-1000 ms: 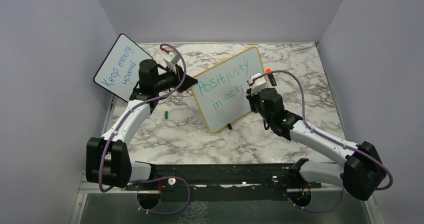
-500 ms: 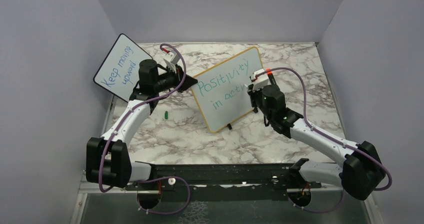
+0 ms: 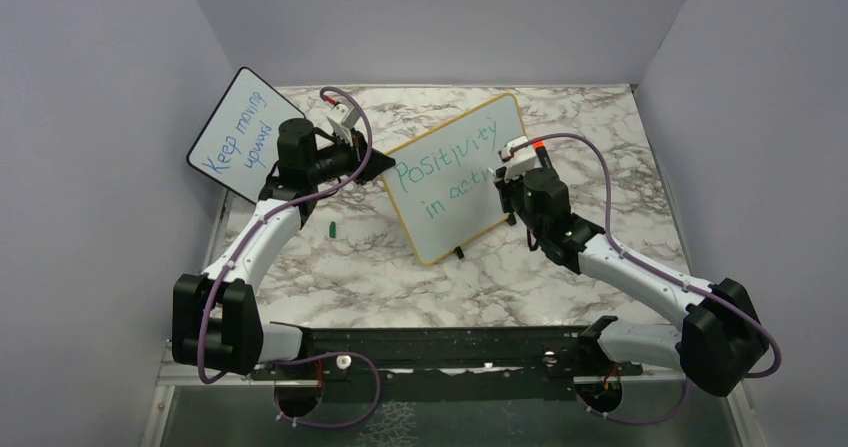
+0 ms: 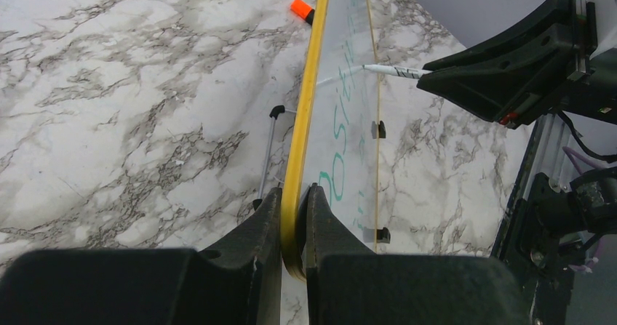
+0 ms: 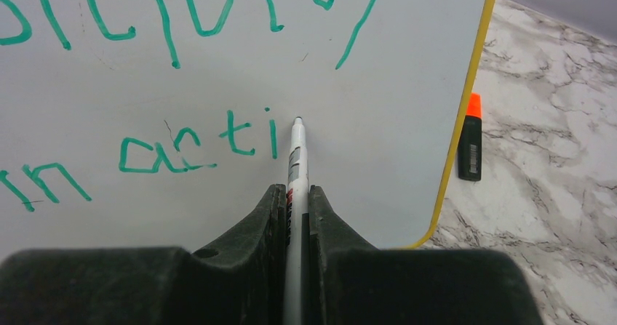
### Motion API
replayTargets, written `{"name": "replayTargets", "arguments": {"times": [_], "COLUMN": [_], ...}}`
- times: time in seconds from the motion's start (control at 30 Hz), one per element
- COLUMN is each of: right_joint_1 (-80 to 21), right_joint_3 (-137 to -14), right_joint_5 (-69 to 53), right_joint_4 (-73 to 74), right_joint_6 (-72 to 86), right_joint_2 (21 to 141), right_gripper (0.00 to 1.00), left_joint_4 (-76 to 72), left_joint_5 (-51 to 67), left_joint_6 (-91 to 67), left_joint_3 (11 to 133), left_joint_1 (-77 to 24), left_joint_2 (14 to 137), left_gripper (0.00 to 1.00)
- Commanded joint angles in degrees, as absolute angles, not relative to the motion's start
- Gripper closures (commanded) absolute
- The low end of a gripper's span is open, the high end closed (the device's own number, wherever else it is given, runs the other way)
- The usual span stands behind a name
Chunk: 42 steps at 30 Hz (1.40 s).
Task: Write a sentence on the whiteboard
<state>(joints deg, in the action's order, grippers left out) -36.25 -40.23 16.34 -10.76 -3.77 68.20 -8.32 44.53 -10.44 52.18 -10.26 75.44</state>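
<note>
The whiteboard (image 3: 455,179) stands on its long lower edge in the middle of the marble counter (image 3: 600,127). It leans back a little on small black feet and a thin wire prop (image 4: 267,154). Its long axis runs slantwise, from the near left toward the far right, and its written face is turned to the right arm. The sentence (image 3: 447,157) follows that axis in green, "Positivity" above and "in acti" below, the second line unfinished. The left hand (image 4: 295,219) is clamped on the yellow frame at the board's left edge, one finger on each face. The right hand (image 5: 296,209) is closed on a white marker (image 5: 295,166), which points straight at the board. The marker's tip sits just right of the last "i"; I cannot tell whether it touches the surface. A black marker with an orange cap (image 5: 470,142) lies on the counter just past the board's right edge, behind it. A small green piece (image 3: 331,231) lies on the counter left of the board, near the left arm. A smaller black-framed board (image 3: 235,135) with blue writing, "Keep moving upward", leans at the left wall, well apart from the big one.
</note>
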Motion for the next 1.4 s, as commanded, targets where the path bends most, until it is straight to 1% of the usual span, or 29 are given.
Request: {"name": "replayTargets", "arguments": {"times": [0.0,0.93,1.37], "right_joint_1": [-35.9,-35.9,-35.7], "right_joint_3": [-40.6,-38.6,-38.5], "right_joint_5": [13.5,16.9,20.8], "right_joint_4": [-9.7,-5.5,-11.5], "right_joint_6": [-2.4,-1.8,-2.6], "right_joint_2": [67.6,66.6,68.3], "right_gripper": [1.0,1.0,1.0], "left_joint_4": [-1.2,-1.1,-1.1], "left_joint_5": [40.4,40.2,40.3], "left_joint_6": [-5.7,-5.5,-5.4], "left_joint_3": [51.1,51.2,51.2], "left_joint_1": [-11.0,-11.0,-11.0], "left_joint_2": [77.8,78.1,77.9], "left_gripper": [1.0,1.0,1.0]}}
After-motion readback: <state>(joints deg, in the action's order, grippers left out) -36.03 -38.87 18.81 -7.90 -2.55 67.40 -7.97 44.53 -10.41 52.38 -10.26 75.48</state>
